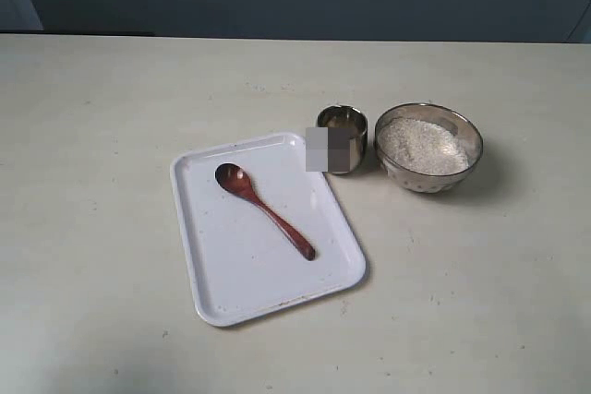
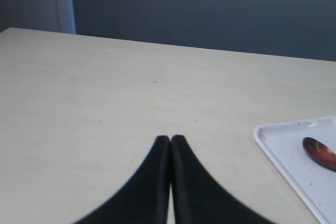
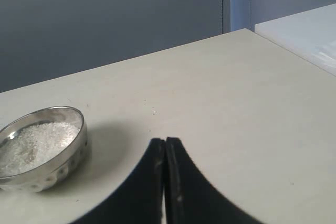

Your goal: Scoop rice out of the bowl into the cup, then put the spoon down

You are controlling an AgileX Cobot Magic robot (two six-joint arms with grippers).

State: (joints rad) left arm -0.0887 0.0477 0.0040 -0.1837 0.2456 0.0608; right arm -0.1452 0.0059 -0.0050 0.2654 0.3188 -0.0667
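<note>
Waiting with left gripper (image 2: 170, 139) and right gripper (image 3: 165, 141) pressed together, empty; facing wooden spoon (image 1: 263, 208) lying diagonally on tray (image 1: 242, 269), seemingly nearer left.

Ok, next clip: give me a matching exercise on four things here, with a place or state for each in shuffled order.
Things:
1. spoon
2. rice
3. cup
4. left gripper

Places or states:
A. shut, holding nothing
B. in the bowl
C. lying on the white tray
D. standing upright on the table, between tray and bowl

Pairs: 1-C, 2-B, 3-D, 4-A
</note>
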